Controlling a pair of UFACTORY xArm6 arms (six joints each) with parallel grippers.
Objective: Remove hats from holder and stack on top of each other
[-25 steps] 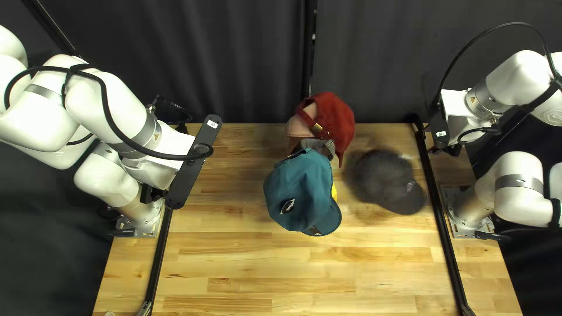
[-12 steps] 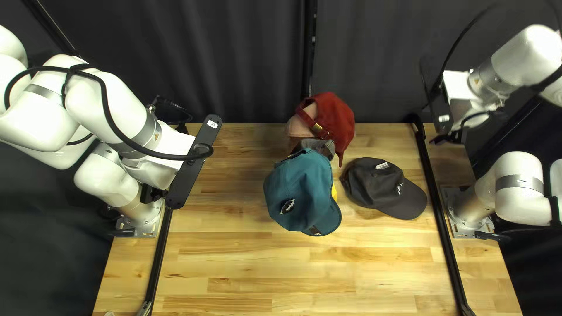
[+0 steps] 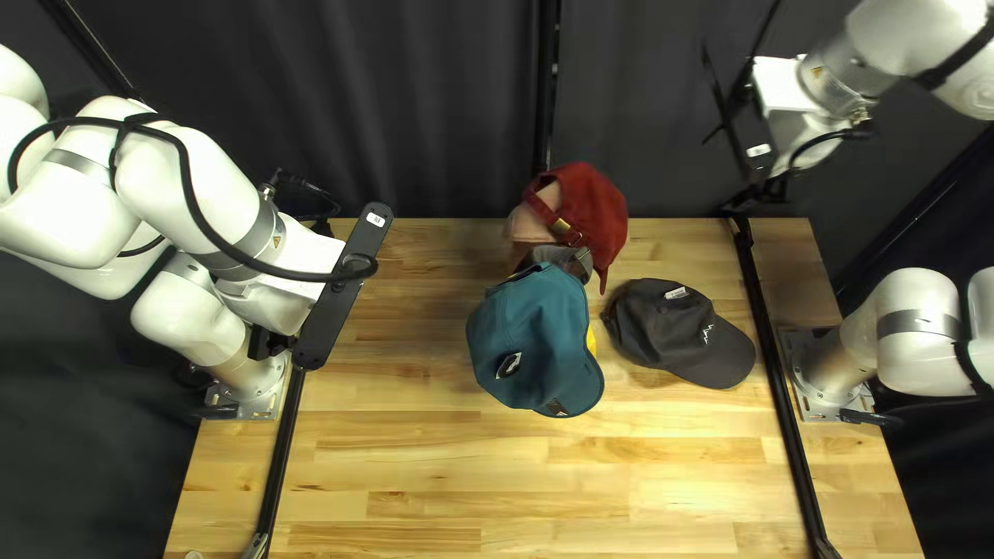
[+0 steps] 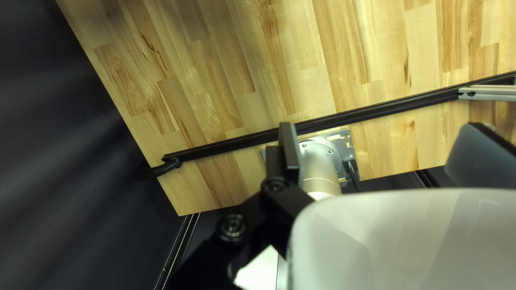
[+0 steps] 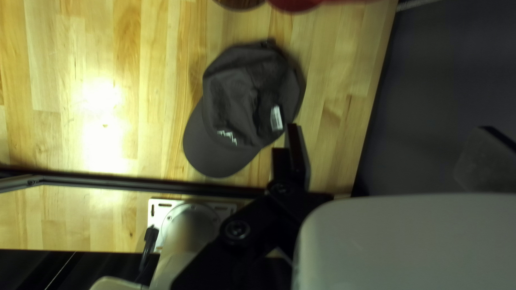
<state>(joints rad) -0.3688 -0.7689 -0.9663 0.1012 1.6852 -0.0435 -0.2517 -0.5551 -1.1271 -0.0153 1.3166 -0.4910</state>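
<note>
Red hat (image 3: 582,206) and teal hat (image 3: 532,341), perhaps a yellow hat (image 3: 592,341) beneath, covered my holder; grey hat (image 3: 675,330) lay beside. My left gripper (image 4: 383,151) and right gripper (image 5: 389,151) gaped empty.

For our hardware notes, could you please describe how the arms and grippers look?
Left arm and right arm: glossy white rounded segments, grey metal bands at the joints, black cables looping outside. Left gripper and right gripper: black, two flat fingers on black links.
</note>
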